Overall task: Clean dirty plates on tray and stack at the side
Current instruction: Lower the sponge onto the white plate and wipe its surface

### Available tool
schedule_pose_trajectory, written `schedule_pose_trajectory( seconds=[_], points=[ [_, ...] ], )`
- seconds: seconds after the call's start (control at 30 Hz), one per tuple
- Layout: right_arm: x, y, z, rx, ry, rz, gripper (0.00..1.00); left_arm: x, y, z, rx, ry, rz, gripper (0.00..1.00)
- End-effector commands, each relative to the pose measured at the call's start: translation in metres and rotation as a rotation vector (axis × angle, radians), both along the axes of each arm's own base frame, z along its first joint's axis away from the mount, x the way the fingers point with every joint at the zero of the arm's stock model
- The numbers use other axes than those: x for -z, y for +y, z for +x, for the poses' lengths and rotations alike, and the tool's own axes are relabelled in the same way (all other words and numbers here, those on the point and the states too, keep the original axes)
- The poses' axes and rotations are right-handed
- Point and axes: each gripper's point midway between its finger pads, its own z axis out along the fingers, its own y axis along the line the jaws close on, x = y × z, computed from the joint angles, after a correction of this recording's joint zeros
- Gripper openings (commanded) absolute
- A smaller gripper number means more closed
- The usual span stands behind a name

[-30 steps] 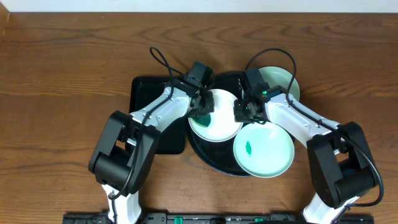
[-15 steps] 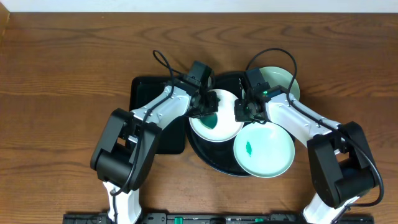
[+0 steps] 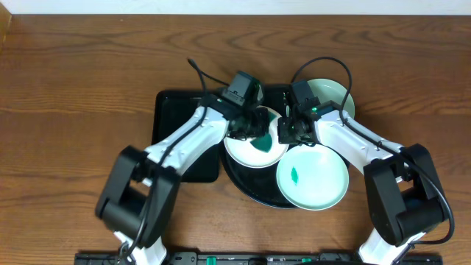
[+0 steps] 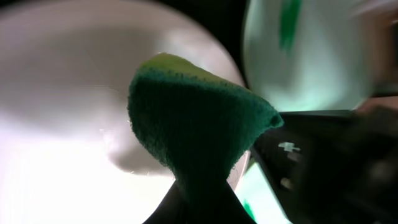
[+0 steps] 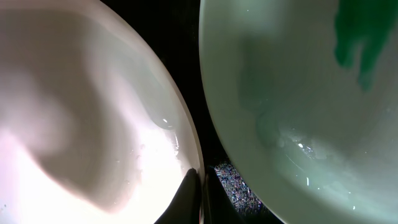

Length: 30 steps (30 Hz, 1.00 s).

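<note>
On the round black tray (image 3: 246, 185) lie a white plate (image 3: 254, 149), a mint plate (image 3: 312, 177) with a green smear (image 3: 294, 174), and at the back a second mint plate (image 3: 333, 94). My left gripper (image 3: 250, 131) is shut on a green sponge (image 4: 193, 124), which is held above the white plate (image 4: 62, 124). At that plate's right rim (image 5: 74, 124) my right gripper (image 5: 200, 186) is shut, one finger inside the rim and one outside. The smeared mint plate (image 5: 298, 93) lies just to the right of it.
A rectangular black tray (image 3: 173, 118) lies left of the round one, under my left arm. Cables loop above both wrists. Bare wooden table surrounds the trays on all sides.
My left gripper has carried the sponge to the right across the white plate. The right gripper and the plates have stayed in place.
</note>
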Motion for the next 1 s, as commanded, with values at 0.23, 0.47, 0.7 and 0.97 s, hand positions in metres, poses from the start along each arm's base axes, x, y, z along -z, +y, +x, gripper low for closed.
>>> schedule_pose_trajectory(
  seconds=[0.23,0.47,0.7,0.97],
  points=[
    [-0.001,0.016,-0.009,-0.051,0.022,0.060,0.01,0.013,0.046,0.008,-0.116,-0.038,0.245,0.08],
    [-0.001,0.016,-0.009,-0.051,0.022,0.060,0.01,0.039,0.052,0.008,-0.120,-0.002,0.301,0.07],
    [-0.001,0.016,-0.009,-0.051,0.022,0.060,0.01,0.060,0.080,0.017,-0.197,-0.020,0.446,0.07],
    [-0.001,0.016,-0.009,-0.051,0.022,0.060,0.01,0.063,0.066,0.005,-0.204,0.037,0.391,0.07]
  ],
)
